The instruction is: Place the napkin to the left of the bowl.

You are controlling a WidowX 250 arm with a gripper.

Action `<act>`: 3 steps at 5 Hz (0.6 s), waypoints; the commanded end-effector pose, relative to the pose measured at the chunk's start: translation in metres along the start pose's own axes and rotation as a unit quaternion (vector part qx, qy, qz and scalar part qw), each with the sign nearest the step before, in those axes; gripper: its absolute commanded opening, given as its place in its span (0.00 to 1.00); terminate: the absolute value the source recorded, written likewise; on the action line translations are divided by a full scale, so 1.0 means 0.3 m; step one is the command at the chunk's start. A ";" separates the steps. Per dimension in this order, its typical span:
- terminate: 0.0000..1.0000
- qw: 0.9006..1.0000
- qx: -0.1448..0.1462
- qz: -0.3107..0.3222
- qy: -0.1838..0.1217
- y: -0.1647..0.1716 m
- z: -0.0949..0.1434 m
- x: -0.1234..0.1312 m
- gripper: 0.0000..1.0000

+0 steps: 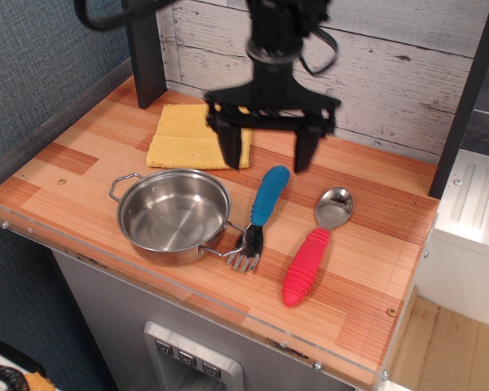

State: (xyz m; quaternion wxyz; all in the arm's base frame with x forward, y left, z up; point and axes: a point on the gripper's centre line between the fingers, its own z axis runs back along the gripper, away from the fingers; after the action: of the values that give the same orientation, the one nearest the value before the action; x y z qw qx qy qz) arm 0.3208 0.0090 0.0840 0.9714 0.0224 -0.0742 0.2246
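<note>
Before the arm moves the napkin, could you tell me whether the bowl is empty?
Empty: the bowl shows only its bare shiny steel bottom, with nothing lying inside it.
</note>
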 end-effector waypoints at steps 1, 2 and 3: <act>0.00 1.000 -0.004 0.024 -0.005 0.128 -0.004 0.106 0.00; 0.00 1.000 -0.003 0.027 -0.013 0.166 -0.015 0.149 0.00; 0.00 1.000 0.001 0.007 -0.017 0.205 -0.042 0.193 0.00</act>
State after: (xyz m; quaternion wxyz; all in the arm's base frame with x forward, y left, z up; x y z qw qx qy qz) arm 0.3450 0.0861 0.0649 0.9702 0.0242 -0.0681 0.2311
